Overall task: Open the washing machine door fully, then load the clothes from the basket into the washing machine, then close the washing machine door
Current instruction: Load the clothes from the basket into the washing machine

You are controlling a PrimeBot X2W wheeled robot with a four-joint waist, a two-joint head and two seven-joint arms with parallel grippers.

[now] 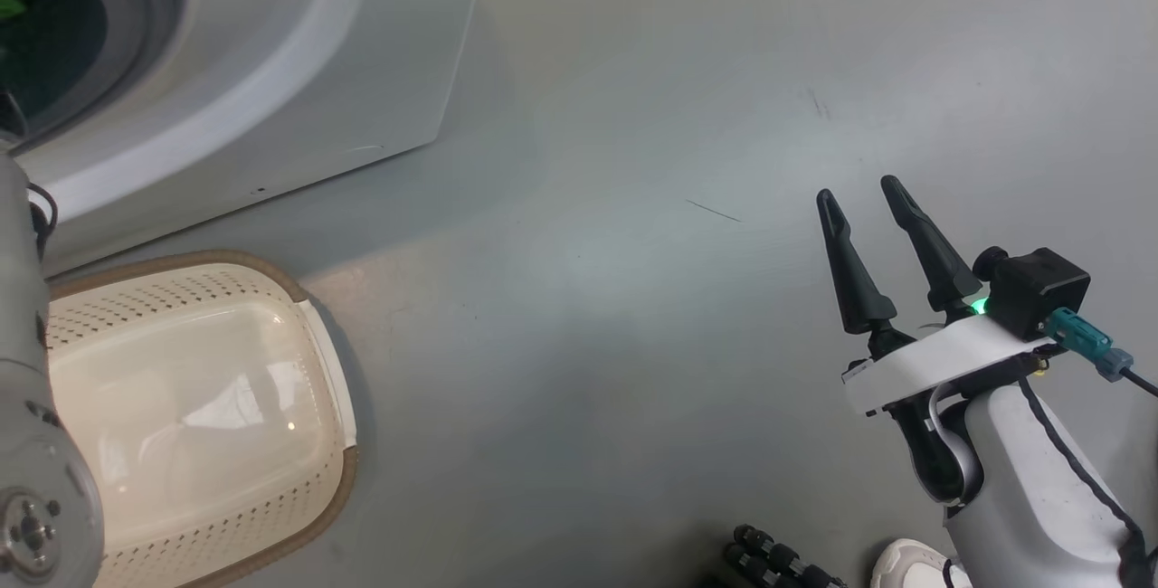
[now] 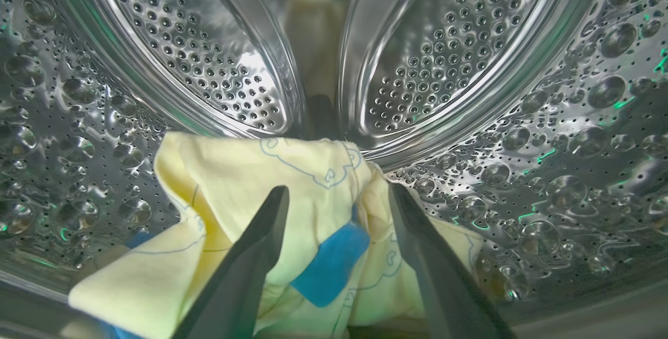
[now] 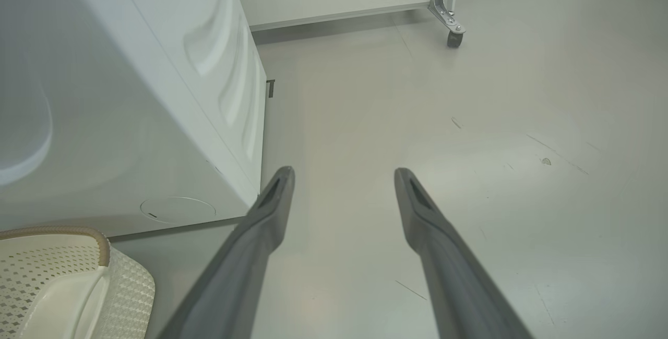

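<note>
Left wrist view puts us deep in the steel drum [image 2: 548, 135] of the washing machine [image 1: 298, 72]. The left gripper [image 2: 336, 193] has its jaws spread wide, gripping nothing, & the clothes [image 2: 235, 182] lie slack on the drum wall, cream cloth w/ a blue patch btw the two fingers. We read this as drop-off done, pull-out next.

To do that well we'd keep the jaws apart & back out straight along the fingers, w/o twisting, b/c that blue trim could snag & ride out w/ us. The pile's near edge runs off the bottom of the view, so we can't tell if it hangs over the seal. Worth a check before the washing machine door gets shut.

Head view: the basket [image 1: 136, 298] sits on the floor [image 1: 633, 298] just in front of the machine. Its bottom shows plain plastic where the left forearm [image 1: 27, 389] doesn't hide it, so prob. no more trips. The right gripper [image 1: 859, 188] hangs unclenched over the floor, well apart, holding nothing; we'd leave it parked.
</note>
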